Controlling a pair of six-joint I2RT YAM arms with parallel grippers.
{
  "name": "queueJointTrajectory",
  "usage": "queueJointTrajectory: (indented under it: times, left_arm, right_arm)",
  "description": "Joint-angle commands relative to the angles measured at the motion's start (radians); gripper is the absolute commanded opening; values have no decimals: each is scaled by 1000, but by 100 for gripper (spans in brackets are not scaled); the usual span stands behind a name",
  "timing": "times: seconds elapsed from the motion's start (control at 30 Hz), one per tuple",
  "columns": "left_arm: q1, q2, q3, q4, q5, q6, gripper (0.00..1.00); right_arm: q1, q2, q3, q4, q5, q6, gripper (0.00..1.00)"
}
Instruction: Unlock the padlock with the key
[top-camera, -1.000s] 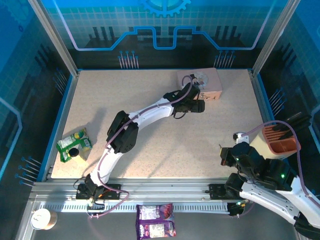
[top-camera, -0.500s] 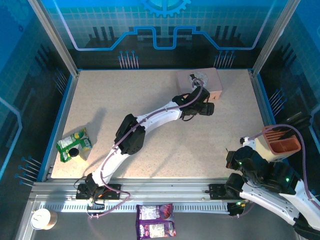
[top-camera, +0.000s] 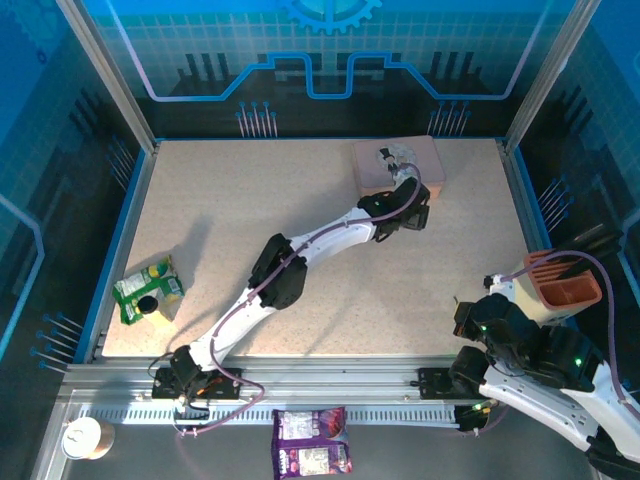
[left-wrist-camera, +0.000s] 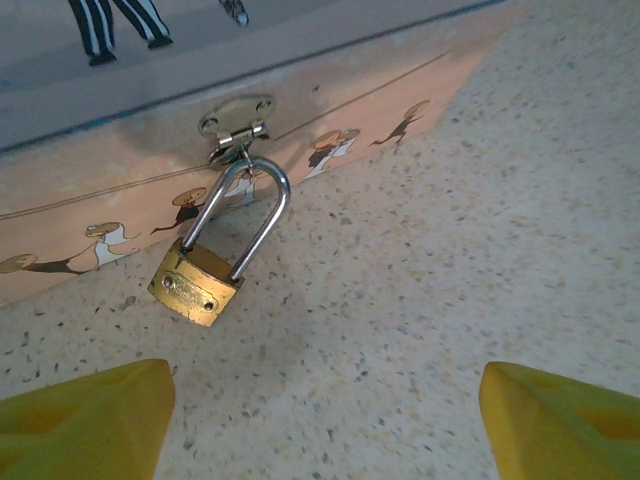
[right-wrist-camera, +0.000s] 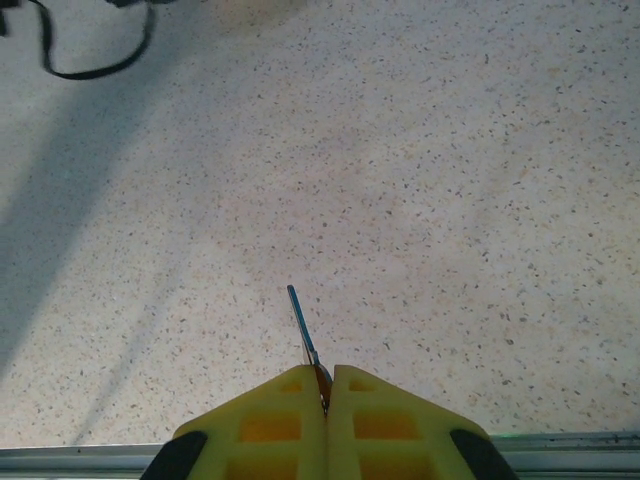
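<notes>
The small brass padlock (left-wrist-camera: 196, 288) hangs by its silver shackle (left-wrist-camera: 247, 200) from the hasp of the pink tin box (left-wrist-camera: 120, 180), its body resting on the table. My left gripper (left-wrist-camera: 325, 420) is open just in front of it, yellow fingertips (left-wrist-camera: 85, 420) wide apart, the lock off to the left of the gap. In the top view that gripper (top-camera: 410, 215) sits at the front edge of the pink box (top-camera: 398, 162). My right gripper (right-wrist-camera: 327, 385) is shut on the thin dark key (right-wrist-camera: 303, 325), blade pointing forward above the table, near the front right (top-camera: 478, 320).
A terracotta-coloured container (top-camera: 563, 285) stands at the right edge beside my right arm. A green snack packet (top-camera: 148, 288) lies at the left edge. A black cable (right-wrist-camera: 95, 55) loops at the top left of the right wrist view.
My left arm has shifted slightly right and down, keeping its gripper at the front of the pink box. The right arm pulled back slightly toward the near edge.
</notes>
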Motion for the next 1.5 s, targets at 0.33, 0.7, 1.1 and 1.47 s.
queueJointTrajectory:
  times: [0.33,0.7,1.1,1.47]
  left_arm:
    - [83,140,151,61,6,91,76]
    - [132,201,222,30,166,-74,68]
    - [154,220,223,-1,240,-164,57]
    - [153,139,95,39,201,-176,33]
  right_arm:
    - [-10,-47,-60,89,-6,-1,0]
    - [-9,-54,-74,117,-26,3,0]
    - [-9,-88,-90,122,-37,17,0]
    - [-9,-81,-101,143,-45,14,0]
